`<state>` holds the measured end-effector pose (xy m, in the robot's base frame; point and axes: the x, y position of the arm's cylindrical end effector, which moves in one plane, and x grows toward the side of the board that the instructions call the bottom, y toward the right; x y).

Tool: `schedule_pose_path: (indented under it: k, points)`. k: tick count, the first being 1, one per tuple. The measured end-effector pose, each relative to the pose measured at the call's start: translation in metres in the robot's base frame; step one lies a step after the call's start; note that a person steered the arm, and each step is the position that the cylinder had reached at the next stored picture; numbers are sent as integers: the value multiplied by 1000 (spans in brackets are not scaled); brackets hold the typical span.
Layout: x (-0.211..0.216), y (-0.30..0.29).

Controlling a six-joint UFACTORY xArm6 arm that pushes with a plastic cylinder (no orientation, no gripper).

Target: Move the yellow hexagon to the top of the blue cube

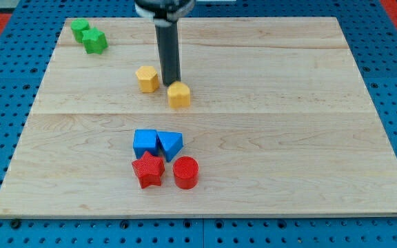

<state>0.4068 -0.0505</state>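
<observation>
My rod stands upright, holding nothing; my tip (173, 83) touches the yellow block (179, 95) just below it, yellow hexagon (147, 78) left, blue cube (145, 143) well below.

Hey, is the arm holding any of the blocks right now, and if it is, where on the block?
Nothing is held. My tip only pushes; it sits just above a yellow block, right of the yellow hexagon.
</observation>
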Motion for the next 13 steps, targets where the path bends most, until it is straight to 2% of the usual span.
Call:
schedule_pose_path:
  k: [1,2,3,5,6,7,8,10,13]
  points:
    - [29,1]
    - [-21,-9]
    - [-37,-57]
    - [-101,-56]
    - [-107,-95]
    - [-94,-117]
    - [-53,-117]
    - [34,-66]
    - [36,-66]
